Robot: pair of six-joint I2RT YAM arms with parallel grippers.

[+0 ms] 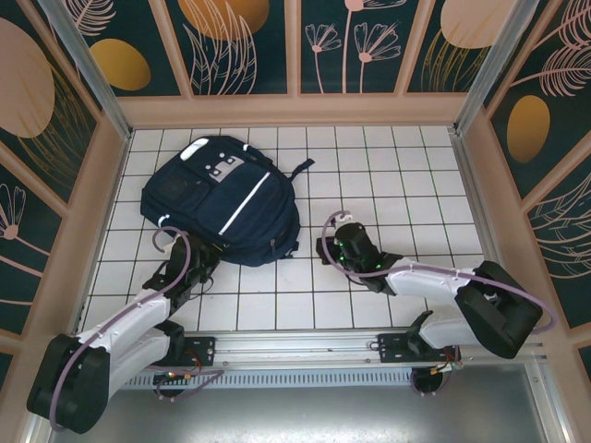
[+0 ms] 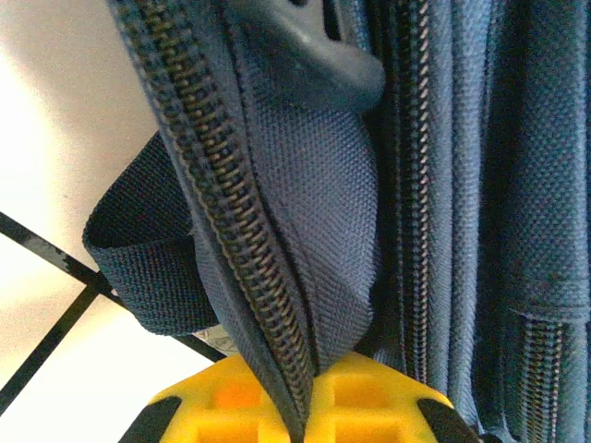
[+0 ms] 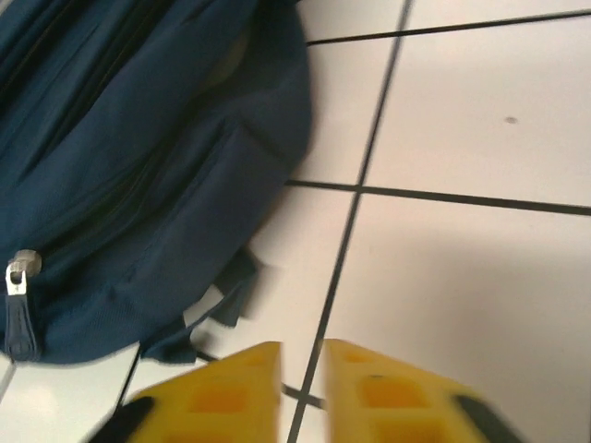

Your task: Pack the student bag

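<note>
The navy-blue student bag (image 1: pixel 226 198) lies flat on the white tiled table, its white stripe running diagonally and its grey-white patches toward the far end. My left gripper (image 1: pixel 204 253) is at the bag's near-left edge. In the left wrist view its yellow fingers (image 2: pixel 369 401) are shut on a fold of the bag's fabric carrying a zipper track (image 2: pixel 242 277). My right gripper (image 1: pixel 326 247) hovers just right of the bag's near-right corner. Its yellow fingers (image 3: pixel 388 392) stand slightly apart with only tile between them. The bag (image 3: pixel 138 138) lies to their left, apart from them.
A silver zipper pull (image 3: pixel 20 275) and a short strap loop (image 3: pixel 217 309) hang off the bag's near corner. Another webbing loop (image 2: pixel 138 258) lies on the tiles by the left gripper. A loose strap (image 1: pixel 300 169) trails off the bag's right side. Patterned walls (image 1: pixel 295 46) enclose the table.
</note>
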